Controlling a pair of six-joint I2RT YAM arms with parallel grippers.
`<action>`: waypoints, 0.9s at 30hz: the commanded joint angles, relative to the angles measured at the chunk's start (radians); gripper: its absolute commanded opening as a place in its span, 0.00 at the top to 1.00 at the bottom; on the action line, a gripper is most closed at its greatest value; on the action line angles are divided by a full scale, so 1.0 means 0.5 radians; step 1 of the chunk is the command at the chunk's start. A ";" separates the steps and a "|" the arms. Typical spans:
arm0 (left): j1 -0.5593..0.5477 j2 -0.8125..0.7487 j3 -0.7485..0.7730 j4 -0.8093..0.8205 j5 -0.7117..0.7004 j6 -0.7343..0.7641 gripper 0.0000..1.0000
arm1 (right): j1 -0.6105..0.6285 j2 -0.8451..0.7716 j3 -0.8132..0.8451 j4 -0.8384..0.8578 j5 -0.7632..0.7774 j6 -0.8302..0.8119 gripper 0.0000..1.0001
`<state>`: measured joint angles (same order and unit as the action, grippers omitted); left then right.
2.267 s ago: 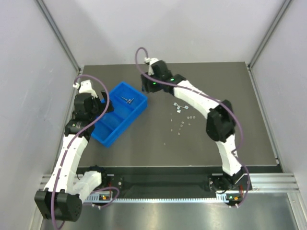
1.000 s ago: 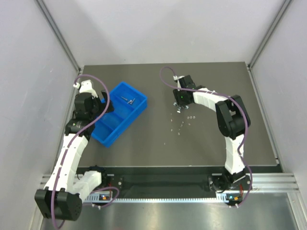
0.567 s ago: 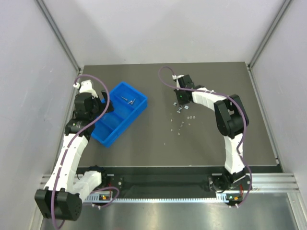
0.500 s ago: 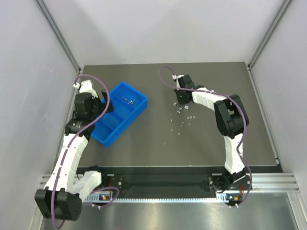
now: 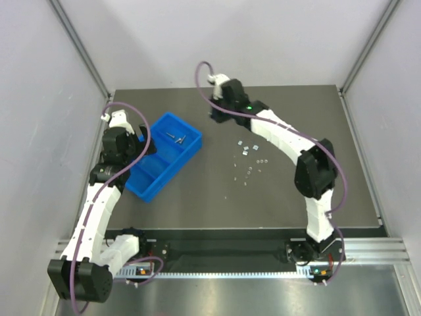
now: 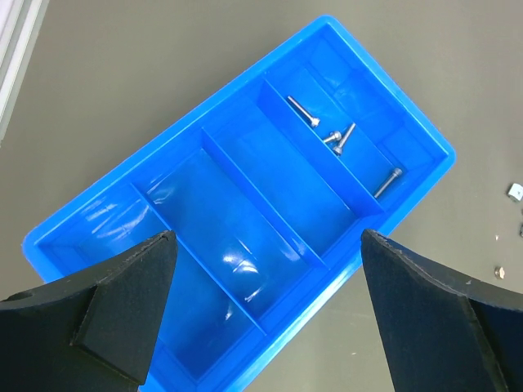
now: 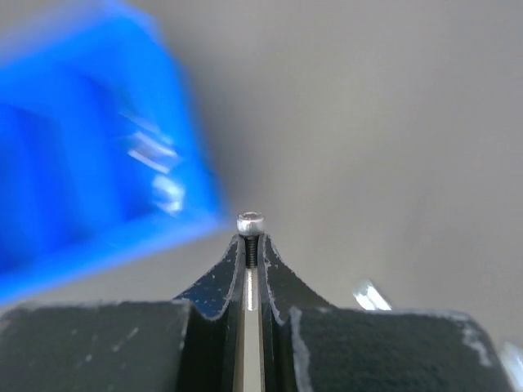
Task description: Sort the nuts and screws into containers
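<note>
The blue tray lies at the left of the table. Its far compartment holds several screws, also plain in the left wrist view as screws in the tray. My right gripper hangs above the table just right of the tray's far corner. It is shut on a small screw, whose head sticks out past the fingertips. The tray shows blurred at the left of that view. Nuts lie scattered mid-table. My left gripper is open, hovering over the tray's left side.
A few loose nuts lie on the dark table to the right of the tray. One nut shows blurred below the right gripper. Grey walls close in the table on the left, back and right.
My right gripper shut on a screw at the scattered pile, then rose and swung left toward the tray's far corner. The left arm has not moved.
</note>
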<state>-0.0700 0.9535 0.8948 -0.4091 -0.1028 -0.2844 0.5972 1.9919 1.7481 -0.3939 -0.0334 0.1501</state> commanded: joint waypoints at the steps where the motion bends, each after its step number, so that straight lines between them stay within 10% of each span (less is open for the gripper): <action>1: 0.008 -0.026 -0.001 0.027 -0.018 0.020 0.01 | 0.269 0.228 0.430 -0.031 -0.111 -0.015 1.00; 5: 0.005 -0.039 -0.001 0.027 -0.009 0.017 0.01 | 0.392 0.599 1.003 -0.191 -0.142 -0.030 1.00; 15: 0.005 -0.060 -0.004 0.033 -0.009 0.013 0.01 | 0.441 0.824 1.011 -0.004 -0.139 -0.015 0.96; 19: 0.005 -0.057 -0.004 0.030 -0.021 0.017 0.01 | 0.441 0.763 0.989 0.002 -0.145 0.004 0.78; 23: 0.005 -0.048 -0.001 0.030 -0.009 0.017 0.01 | 0.441 0.680 0.998 -0.037 -0.105 -0.027 0.38; 27: 0.005 -0.048 -0.004 0.030 -0.009 0.017 0.01 | 0.352 0.505 0.953 -0.099 -0.071 0.034 0.27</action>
<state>-0.0700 0.9501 0.8948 -0.4118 -0.1024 -0.2844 0.8085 2.3978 2.2215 -0.4522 -0.0902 0.1463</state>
